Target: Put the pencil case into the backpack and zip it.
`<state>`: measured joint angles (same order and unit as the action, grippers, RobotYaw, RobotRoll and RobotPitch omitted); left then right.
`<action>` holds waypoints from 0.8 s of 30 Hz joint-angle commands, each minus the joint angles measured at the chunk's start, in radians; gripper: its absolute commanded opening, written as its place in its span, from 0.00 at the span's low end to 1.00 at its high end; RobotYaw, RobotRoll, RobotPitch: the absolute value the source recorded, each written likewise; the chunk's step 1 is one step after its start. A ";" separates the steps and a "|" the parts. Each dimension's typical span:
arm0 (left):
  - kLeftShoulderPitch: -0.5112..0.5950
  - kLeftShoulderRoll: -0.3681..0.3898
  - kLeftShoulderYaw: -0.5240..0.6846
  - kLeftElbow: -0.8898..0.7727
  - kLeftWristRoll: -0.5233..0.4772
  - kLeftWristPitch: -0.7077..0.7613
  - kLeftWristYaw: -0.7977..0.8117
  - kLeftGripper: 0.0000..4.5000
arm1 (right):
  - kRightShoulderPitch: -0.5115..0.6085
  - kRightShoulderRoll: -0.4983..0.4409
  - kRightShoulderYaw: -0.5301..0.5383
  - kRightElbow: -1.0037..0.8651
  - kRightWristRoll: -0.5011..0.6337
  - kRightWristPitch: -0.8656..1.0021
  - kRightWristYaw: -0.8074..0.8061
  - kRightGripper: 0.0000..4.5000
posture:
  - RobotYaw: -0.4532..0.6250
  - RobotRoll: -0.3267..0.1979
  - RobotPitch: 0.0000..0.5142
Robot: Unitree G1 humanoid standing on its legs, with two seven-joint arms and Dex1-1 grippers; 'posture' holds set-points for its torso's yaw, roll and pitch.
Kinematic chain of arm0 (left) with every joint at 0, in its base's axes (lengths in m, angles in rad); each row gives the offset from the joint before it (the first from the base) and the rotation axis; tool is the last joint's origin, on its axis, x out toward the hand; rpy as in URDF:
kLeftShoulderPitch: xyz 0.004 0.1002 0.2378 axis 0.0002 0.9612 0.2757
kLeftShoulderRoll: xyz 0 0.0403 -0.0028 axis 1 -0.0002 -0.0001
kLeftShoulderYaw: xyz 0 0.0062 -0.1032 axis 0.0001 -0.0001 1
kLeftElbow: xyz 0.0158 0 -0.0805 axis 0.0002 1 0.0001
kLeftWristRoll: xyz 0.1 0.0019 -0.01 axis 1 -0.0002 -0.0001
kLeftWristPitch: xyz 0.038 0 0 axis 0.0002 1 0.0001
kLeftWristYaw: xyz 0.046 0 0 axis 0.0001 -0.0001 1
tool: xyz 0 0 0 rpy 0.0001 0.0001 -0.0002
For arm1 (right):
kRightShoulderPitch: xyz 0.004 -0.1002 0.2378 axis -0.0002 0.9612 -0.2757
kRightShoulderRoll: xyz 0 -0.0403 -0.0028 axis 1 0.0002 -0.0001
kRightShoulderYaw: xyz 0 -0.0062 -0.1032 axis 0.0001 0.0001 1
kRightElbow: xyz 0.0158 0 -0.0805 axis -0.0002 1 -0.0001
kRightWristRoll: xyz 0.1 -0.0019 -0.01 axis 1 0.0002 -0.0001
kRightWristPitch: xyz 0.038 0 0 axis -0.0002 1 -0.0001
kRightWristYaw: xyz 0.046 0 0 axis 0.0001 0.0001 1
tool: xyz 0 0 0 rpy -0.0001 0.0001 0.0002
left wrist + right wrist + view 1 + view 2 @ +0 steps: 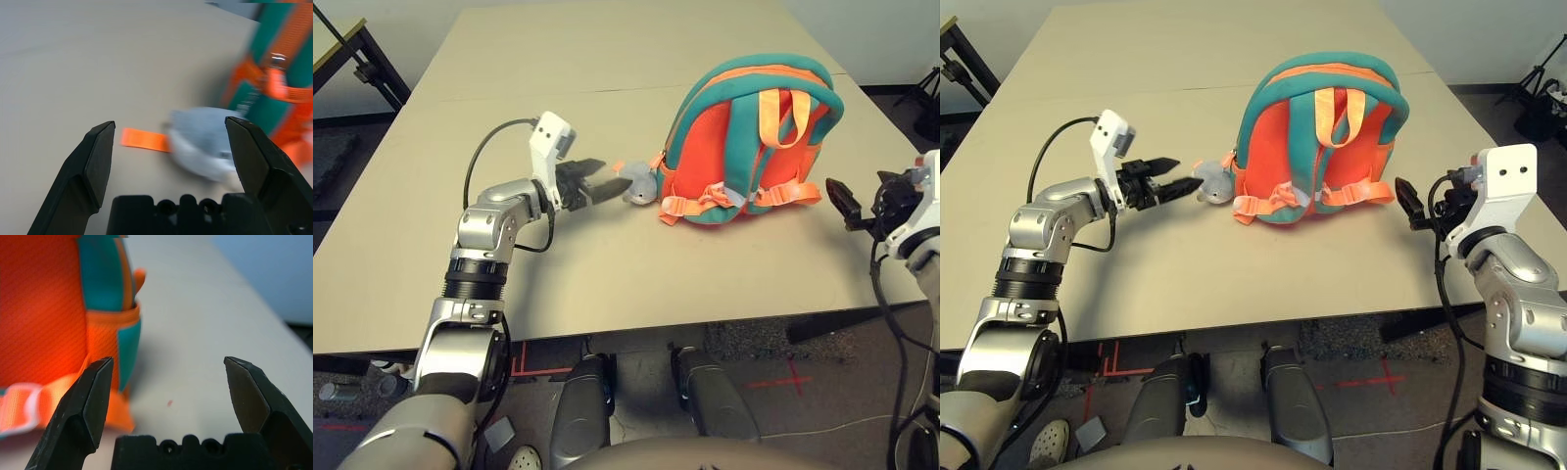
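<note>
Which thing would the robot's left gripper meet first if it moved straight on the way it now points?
Most likely the grey plush animal beside the backpack. The left gripper is open and aimed at it; the wrist view shows the plush just beyond the fingertips, slightly off-centre. The exact gap is unclear.

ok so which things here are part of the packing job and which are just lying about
Part of the job:
- backpack, lying straps-up on the table
- plush toy attached to it
- left gripper, jaws open, at the plush
- right gripper, jaws open, beside the backpack
- pencil case: not in view

Lying about:
- nothing else on the table
</note>
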<state>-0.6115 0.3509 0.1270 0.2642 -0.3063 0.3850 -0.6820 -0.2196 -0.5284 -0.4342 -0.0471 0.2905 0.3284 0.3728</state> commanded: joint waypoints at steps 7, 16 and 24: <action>0.069 -0.028 0.151 0.092 0.044 -0.268 0.287 1.00 | -0.079 0.039 0.013 0.282 -0.027 -0.280 0.007 0.99 | 0.28 0.62 0.33; 0.097 0.009 0.224 0.142 0.075 -0.379 0.455 1.00 | -0.121 0.027 0.030 0.416 -0.032 -0.381 0.023 0.99 | 0.31 0.62 0.34; 0.111 0.049 0.251 0.176 0.107 -0.418 0.560 1.00 | -0.121 0.036 0.045 0.440 -0.032 -0.405 0.021 0.99 | 0.33 0.62 0.36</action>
<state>-0.5210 0.3825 0.3666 0.4174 -0.2203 -0.0205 -0.1451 -0.3432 -0.4953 -0.3986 0.3682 0.2621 -0.0636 0.3928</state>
